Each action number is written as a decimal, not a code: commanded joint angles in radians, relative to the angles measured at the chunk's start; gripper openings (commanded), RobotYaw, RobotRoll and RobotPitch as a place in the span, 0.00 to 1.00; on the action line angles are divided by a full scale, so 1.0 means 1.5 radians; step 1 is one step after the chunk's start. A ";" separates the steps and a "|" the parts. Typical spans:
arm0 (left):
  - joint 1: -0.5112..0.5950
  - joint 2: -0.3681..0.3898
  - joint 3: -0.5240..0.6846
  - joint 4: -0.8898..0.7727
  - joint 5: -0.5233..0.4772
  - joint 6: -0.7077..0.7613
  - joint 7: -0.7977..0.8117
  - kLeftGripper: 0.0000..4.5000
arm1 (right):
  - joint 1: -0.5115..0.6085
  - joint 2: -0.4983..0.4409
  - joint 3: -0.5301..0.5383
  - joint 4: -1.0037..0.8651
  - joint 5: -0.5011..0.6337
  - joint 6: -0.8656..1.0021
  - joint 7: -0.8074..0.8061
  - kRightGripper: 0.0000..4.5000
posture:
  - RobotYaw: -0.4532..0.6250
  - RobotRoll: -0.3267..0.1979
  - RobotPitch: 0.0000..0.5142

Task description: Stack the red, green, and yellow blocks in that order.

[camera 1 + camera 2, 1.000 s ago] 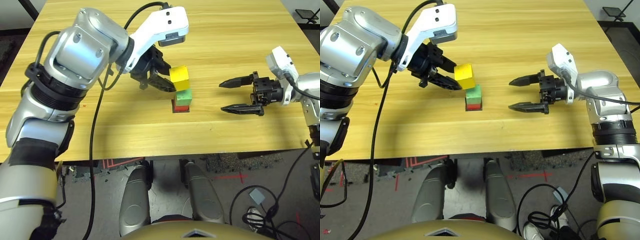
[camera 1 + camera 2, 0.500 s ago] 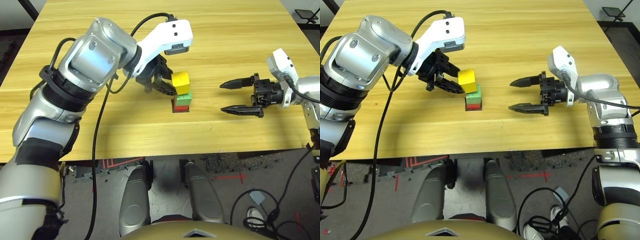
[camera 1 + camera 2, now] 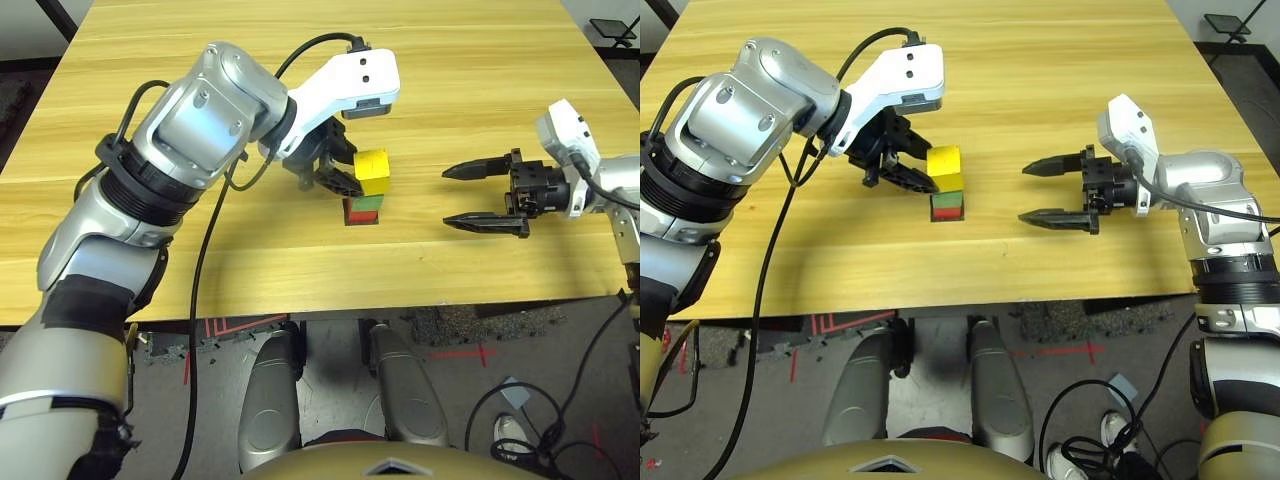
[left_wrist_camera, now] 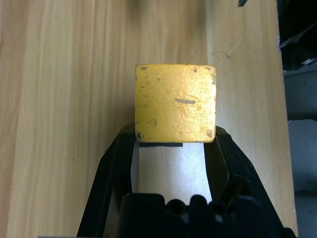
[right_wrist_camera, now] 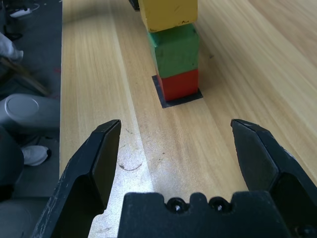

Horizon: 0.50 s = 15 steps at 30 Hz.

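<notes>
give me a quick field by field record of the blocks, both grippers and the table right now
stack: green block on red block, red on a black patch
yellow block: on or just over the green, overhanging one side; contact unclear
left gripper: shut on yellow block
right gripper: open, empty, apart from the stack, pointing at it
table: light wood
task: not finished, yellow not released

Top block (image 3: 372,170) on mid block (image 5: 174,48), on bottom block (image 5: 180,84).
</notes>
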 commanded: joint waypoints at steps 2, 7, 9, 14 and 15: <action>0.009 0.001 -0.018 0.013 0.019 -0.033 -0.007 0.45 | 0.014 -0.010 -0.017 -0.022 0.013 0.006 -0.005 1.00 | 0.37 0.81 0.49; 0.010 -0.004 -0.017 0.024 0.029 -0.044 -0.010 0.45 | 0.017 -0.013 -0.019 -0.025 0.016 0.008 -0.010 1.00 | 0.37 0.81 0.49; 0.011 -0.004 -0.017 0.028 0.031 -0.047 -0.011 0.45 | 0.017 -0.013 -0.018 -0.026 0.017 0.009 -0.012 1.00 | 0.37 0.81 0.49; 0.011 -0.009 -0.009 0.017 0.024 -0.033 -0.013 0.86 | 0.018 -0.015 -0.017 -0.021 0.018 0.007 -0.012 1.00 | 0.38 0.81 0.49; 0.011 -0.010 -0.006 0.013 0.021 -0.031 -0.013 0.93 | 0.018 -0.015 -0.017 -0.022 0.018 0.007 -0.012 1.00 | 0.38 0.81 0.49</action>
